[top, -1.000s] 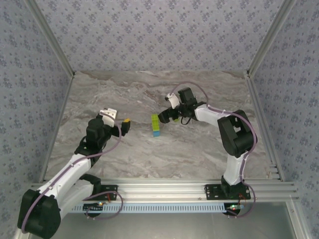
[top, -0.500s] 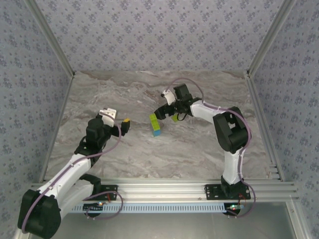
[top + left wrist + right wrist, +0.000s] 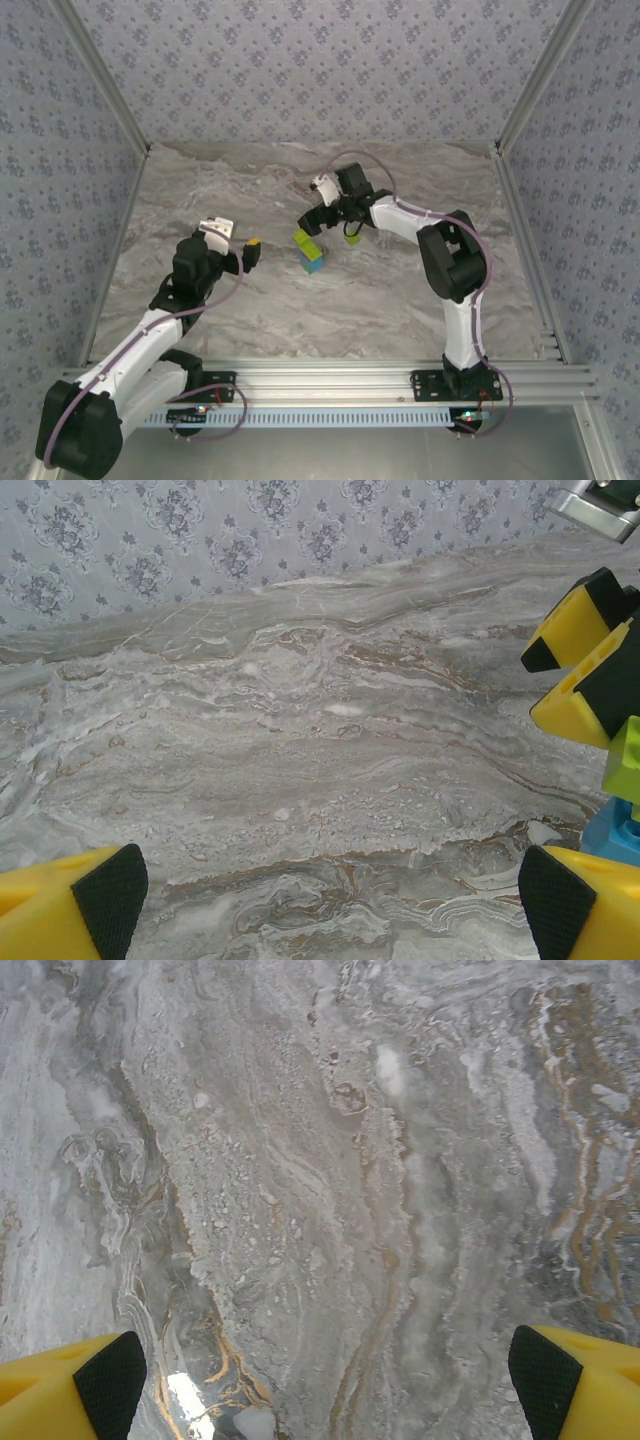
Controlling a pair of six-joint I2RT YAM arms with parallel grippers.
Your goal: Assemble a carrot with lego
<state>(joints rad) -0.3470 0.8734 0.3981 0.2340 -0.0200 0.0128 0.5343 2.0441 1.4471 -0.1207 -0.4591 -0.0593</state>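
The carrot stack (image 3: 308, 251) lies on the marble table (image 3: 400, 300) near its middle, lime-green pieces toward the back and a light blue brick at the near end. In the left wrist view its lime (image 3: 624, 761) and blue (image 3: 610, 830) parts peek in at the right edge. A loose lime brick (image 3: 352, 237) sits just right of it, under the right arm. My right gripper (image 3: 307, 221) hovers open just behind the stack; bare marble lies between its fingertips (image 3: 325, 1380). My left gripper (image 3: 252, 248) is open to the stack's left, nothing between its pads (image 3: 330, 900).
Patterned walls and aluminium posts (image 3: 520, 100) close in the table on three sides. A rail (image 3: 330, 378) with the arm bases runs along the near edge. The right gripper's yellow fingers (image 3: 580, 650) show at the right of the left wrist view.
The right gripper has swung left and toward the back, uncovering the loose lime brick. The stack has shifted slightly left and now lies tilted. The left arm has not moved.
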